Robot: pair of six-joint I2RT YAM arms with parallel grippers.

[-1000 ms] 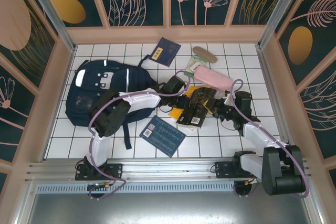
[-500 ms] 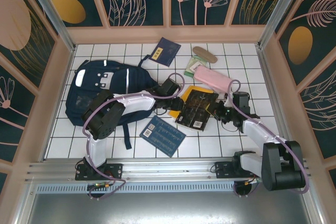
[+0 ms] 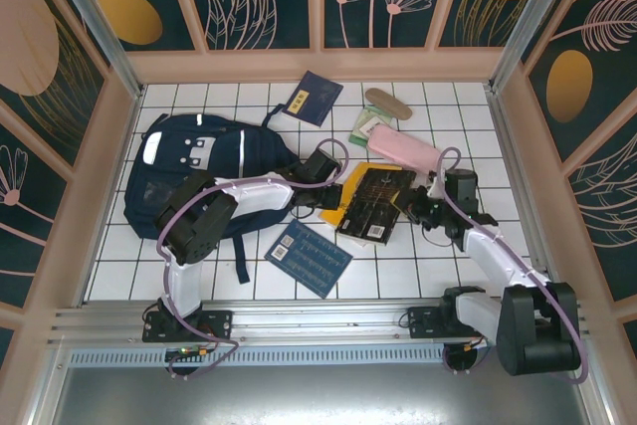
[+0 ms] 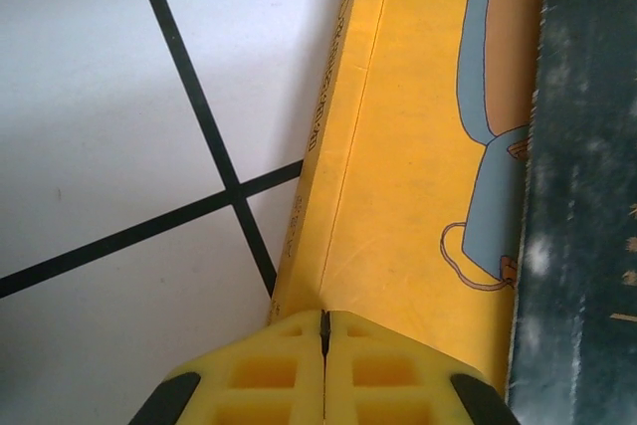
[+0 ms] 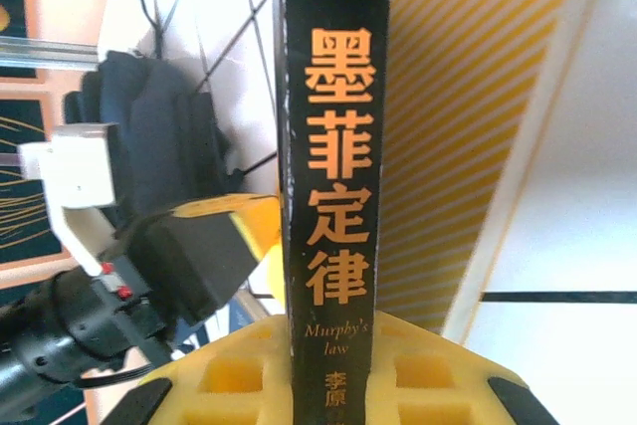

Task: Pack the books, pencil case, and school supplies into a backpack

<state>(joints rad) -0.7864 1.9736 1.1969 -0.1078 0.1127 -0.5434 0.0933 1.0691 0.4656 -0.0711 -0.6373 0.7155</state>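
A black book with gold print (image 3: 376, 204) lies tilted on the yellow book (image 3: 355, 182) at the middle of the tiled floor. My right gripper (image 3: 406, 212) is shut on the black book's spine (image 5: 333, 146), which stands between the jaws of the right gripper (image 5: 333, 330). My left gripper (image 4: 323, 314) is shut, its tips against the near edge of the yellow book (image 4: 418, 146). The navy backpack (image 3: 189, 171) lies at the left. The blue book (image 3: 309, 256) lies in front, and the navy booklet (image 3: 311, 97) at the back. Back right are the pink pencil case (image 3: 403, 149), a tan oval piece (image 3: 388, 103) and a green pack (image 3: 360, 129).
A wooden frame and patterned panels wall the tiled floor on three sides. A backpack strap (image 3: 239, 246) trails toward the near rail, beside the left arm. Bare tiles lie at the front right (image 3: 398, 271) and front left.
The left gripper drew back left to the yellow book's edge and its jaws closed. The black book stayed about where it was.
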